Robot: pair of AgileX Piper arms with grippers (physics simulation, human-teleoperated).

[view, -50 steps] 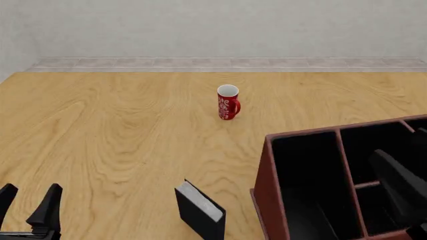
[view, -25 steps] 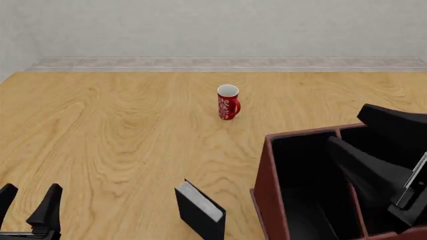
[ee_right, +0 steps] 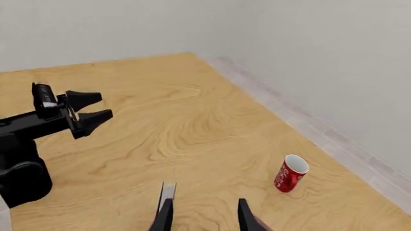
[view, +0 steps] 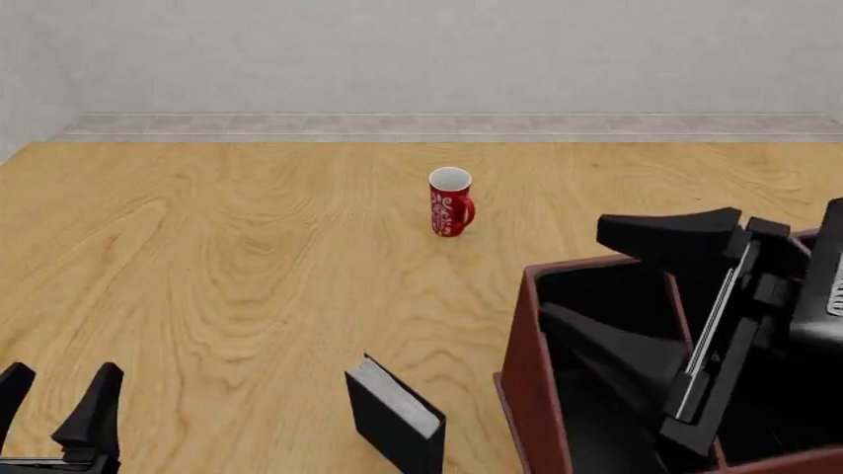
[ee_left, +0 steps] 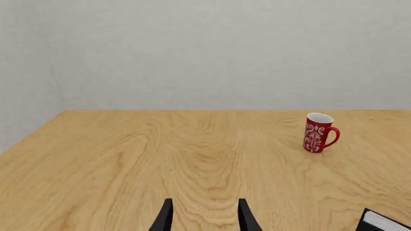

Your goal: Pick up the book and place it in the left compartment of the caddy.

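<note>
The black book [view: 395, 420] stands on the table near the front edge, white page edges facing up; only its corner [ee_left: 385, 223] shows in the left wrist view. Right of it is the red-brown caddy [view: 527, 385], whose left compartment [view: 599, 439] is partly covered by my right gripper [view: 574, 272]. That gripper hovers over the caddy, turned sideways and open wide, holding nothing. My left gripper [view: 59, 390] is open at the front left corner, well left of the book. It also shows in the right wrist view as the left gripper [ee_right: 96, 107].
A red mug [view: 449, 202] with a white pattern stands mid-table, beyond the book; it appears as the mug [ee_left: 318, 133] and the mug [ee_right: 290, 173] in the wrist views. The wooden table ends at a wall behind. The left arm's wrist [ee_right: 19, 173] shows in the right wrist view.
My right gripper has come in from the right edge above the caddy's right bays and swung leftward over the left compartment, turning sideways. The left gripper, book and mug have stayed put.
</note>
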